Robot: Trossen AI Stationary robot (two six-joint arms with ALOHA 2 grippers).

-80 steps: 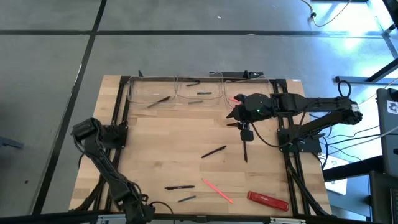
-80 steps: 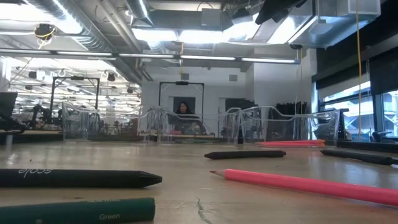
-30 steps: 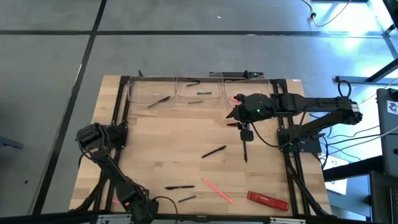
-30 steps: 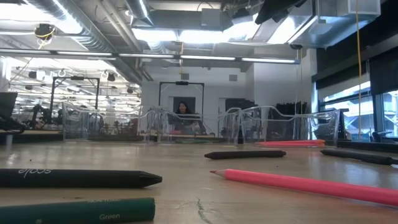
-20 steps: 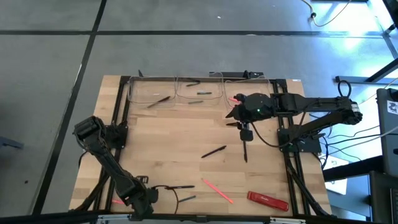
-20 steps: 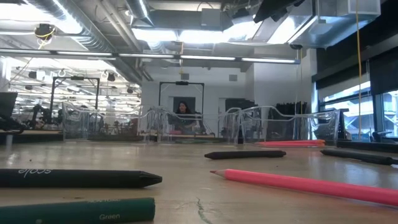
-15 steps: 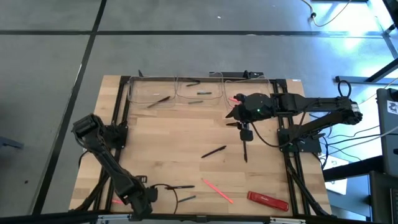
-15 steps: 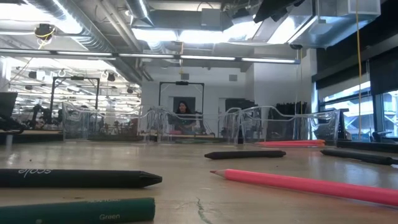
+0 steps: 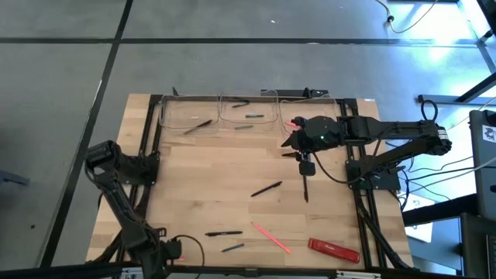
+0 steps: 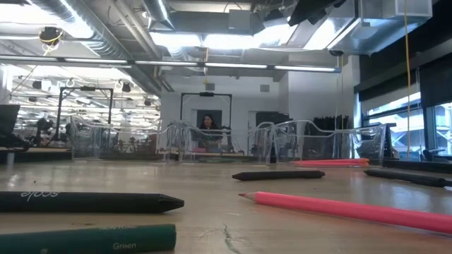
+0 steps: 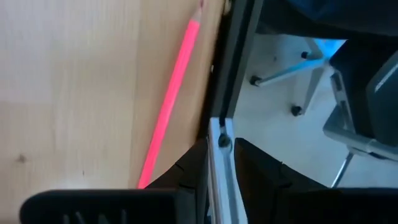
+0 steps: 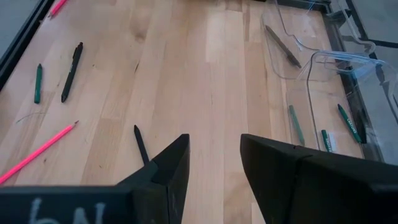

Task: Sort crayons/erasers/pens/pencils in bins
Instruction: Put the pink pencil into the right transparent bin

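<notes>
Change since half a second ago: left gripper moved slightly up and left in the high view; right arm unmoved.

High view. Left gripper [image 9: 159, 252] low at the lower left, by the table's [image 9: 201, 170] front-left corner. Right gripper [image 9: 293, 140] at upper right centre, beside the right bin [image 9: 302, 115]. Three bins along the upper edge: left bin [image 9: 186, 118] holds a dark stick, middle bin [image 9: 249, 113] three short sticks, right bin a pink one. Loose on the table: black pen [image 9: 266, 188], dark pencil [image 9: 306, 186], black pen [image 9: 223, 232], green crayon [image 9: 232, 248], pink pencil [image 9: 270, 238], red bar [image 9: 334, 250].

Low view. Pink pencil [image 10: 353, 209] at lower right; black and green sticks at lower left; bins in a row behind.

Left wrist view. Another pink pencil [image 11: 171, 102] lies along the table edge, against the frame rail [image 11: 233, 74]. Its lower end runs down to the left gripper [image 11: 211, 171], whose fingers stand a little apart; whether they grip it, cannot tell.

Right wrist view. Right gripper [image 12: 214, 162] released, nothing between the fingers.

Step in hand, by judgement: left arm collecting the edge pencil. Next move calls for a grip clear of the rail, then carriage to the right bin.
</notes>
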